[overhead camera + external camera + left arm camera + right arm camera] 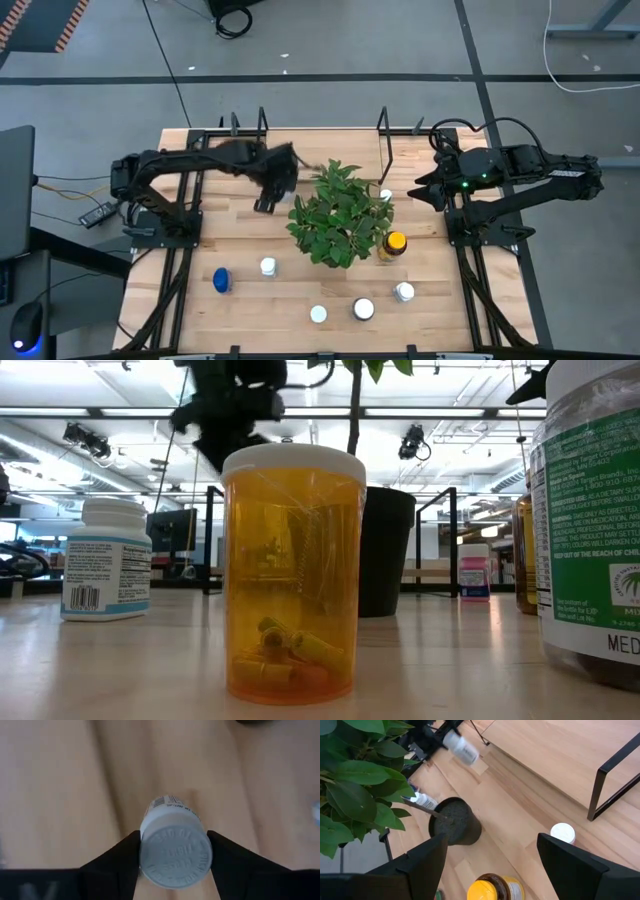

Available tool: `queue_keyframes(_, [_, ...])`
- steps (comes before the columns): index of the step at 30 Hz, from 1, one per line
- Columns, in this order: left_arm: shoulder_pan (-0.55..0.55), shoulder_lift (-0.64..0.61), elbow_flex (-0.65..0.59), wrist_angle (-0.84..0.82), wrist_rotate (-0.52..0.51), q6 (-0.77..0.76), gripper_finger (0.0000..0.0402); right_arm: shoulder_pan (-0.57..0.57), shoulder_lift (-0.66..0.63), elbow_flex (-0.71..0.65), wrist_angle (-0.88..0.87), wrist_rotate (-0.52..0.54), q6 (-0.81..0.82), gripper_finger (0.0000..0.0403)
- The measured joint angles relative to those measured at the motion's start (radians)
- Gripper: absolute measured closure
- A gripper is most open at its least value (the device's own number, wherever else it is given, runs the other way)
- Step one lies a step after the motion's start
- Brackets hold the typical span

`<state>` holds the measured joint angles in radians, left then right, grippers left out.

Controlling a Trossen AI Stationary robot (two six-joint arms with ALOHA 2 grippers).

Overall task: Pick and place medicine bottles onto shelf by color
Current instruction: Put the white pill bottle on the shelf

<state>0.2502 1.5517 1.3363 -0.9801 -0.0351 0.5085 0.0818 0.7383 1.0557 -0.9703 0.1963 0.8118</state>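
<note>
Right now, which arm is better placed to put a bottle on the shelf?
The left. Its gripper already holds a white bottle between its fingers, raised above the table near the shelf. The right gripper is open and empty, beside the plant.

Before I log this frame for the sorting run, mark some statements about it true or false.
1. The left gripper holds a white-capped bottle between its jaws. True.
2. The right gripper holds the amber bottle. False: its jaws are open and empty, with that bottle standing on the table.
3. The blue bottle stands near the table's front left. True.
4. The potted plant lies tipped on its side. False: it stands upright at mid-table.
5. The left gripper is resting on the table. False: it is raised, beside the plant.
</note>
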Motion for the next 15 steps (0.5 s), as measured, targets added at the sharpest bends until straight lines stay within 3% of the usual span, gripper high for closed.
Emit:
queue_keyframes(7, [0.171, 0.047, 0.199, -0.061, -0.006, 0.000, 0.0201, 0.000, 0.000, 0.000, 0.000, 0.000, 0.002, 0.0087])
queue_keyframes(15, [0.287, 0.298, 0.594, -0.293, -0.036, 0.060, 0.0201, 0.000, 0.000, 0.000, 0.001, 0.011, 0.037, 0.0087])
